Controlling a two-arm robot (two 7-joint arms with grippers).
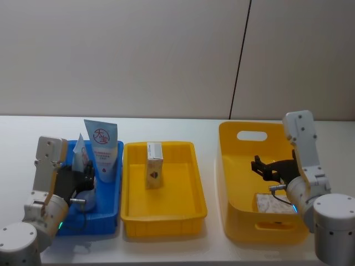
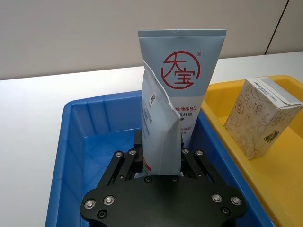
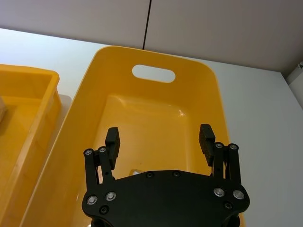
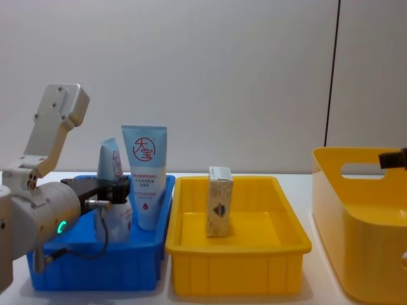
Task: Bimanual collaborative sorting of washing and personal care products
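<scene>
At the bottom edge of the left wrist view, nearest the lens, the left gripper (image 2: 160,158) sits at about rim height over the blue tray (image 2: 75,142). Its fingers press against the two sides of a white squeeze tube (image 2: 158,113), which stands upright and edge-on between them. In the head view this grip is at the lower left of the frame.

Just behind the held tube, a second tube (image 2: 182,71) stands upright with its broad face to the camera, showing a red round logo. The two tubes overlap in every view, so I cannot tell whether they touch. The second tube is farther toward the upper end of the blue tray as the head view shows it.

In the centre of the head view, a yellow tray (image 1: 166,215) lies just beside the blue one. A cream carton (image 1: 154,165) stands upright in its upper middle, apart from the walls, with a dark diamond logo on its face.

At the right of the frame is a yellow basket (image 1: 236,145) with handle slots. The right gripper (image 3: 160,137) hangs above the basket's floor with its fingers spread wide and nothing between them. A flat carton (image 1: 270,203) lies on the basket floor at the lower right, below that gripper.

The trays and the basket rest on a white table (image 1: 166,124).
</scene>
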